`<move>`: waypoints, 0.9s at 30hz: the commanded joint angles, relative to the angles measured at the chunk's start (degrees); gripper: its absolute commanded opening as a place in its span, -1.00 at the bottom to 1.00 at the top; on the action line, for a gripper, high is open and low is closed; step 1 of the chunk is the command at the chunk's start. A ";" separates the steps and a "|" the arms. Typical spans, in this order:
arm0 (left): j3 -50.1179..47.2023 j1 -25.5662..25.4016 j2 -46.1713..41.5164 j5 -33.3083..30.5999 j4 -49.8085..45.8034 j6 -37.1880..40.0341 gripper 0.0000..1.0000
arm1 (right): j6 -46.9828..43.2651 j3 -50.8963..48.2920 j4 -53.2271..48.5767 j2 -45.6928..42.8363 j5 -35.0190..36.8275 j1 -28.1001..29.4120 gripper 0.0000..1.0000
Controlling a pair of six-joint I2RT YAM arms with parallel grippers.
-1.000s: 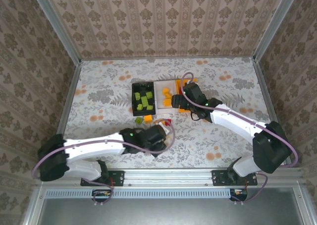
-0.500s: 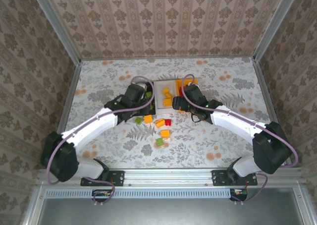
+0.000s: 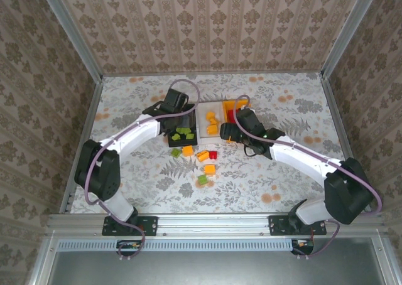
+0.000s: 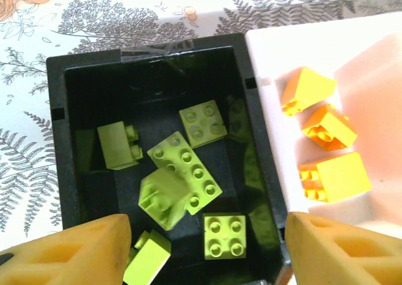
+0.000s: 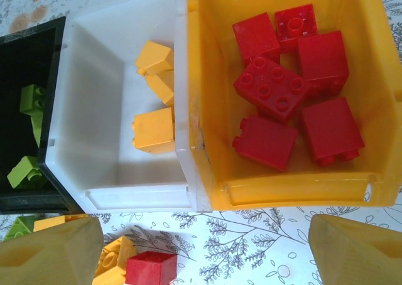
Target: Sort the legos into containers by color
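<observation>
Left wrist view: left fingers (image 4: 69,250) newly apart above black bin (image 4: 58,159); right fingers (image 5: 50,253) open.

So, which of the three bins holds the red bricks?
The orange bin, rightmost in the row; the white bin holds orange-yellow bricks, the black bin lime green ones.

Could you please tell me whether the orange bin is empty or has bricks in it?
Not empty: the orange bin holds several red bricks lying on its floor.
</observation>
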 commanded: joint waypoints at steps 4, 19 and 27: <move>-4.53 -5.78 -9.49 3.87 -4.28 1.55 0.71 | -0.54 -0.44 -1.21 -2.91 1.99 -0.40 0.73; -18.52 -32.27 -10.82 3.44 -6.96 -0.58 1.00 | -0.65 -1.62 -0.17 -1.21 1.74 -0.40 0.73; -19.59 -32.13 -3.35 1.30 -2.36 0.21 0.92 | -1.24 -1.37 -1.00 -2.42 2.44 -0.49 0.73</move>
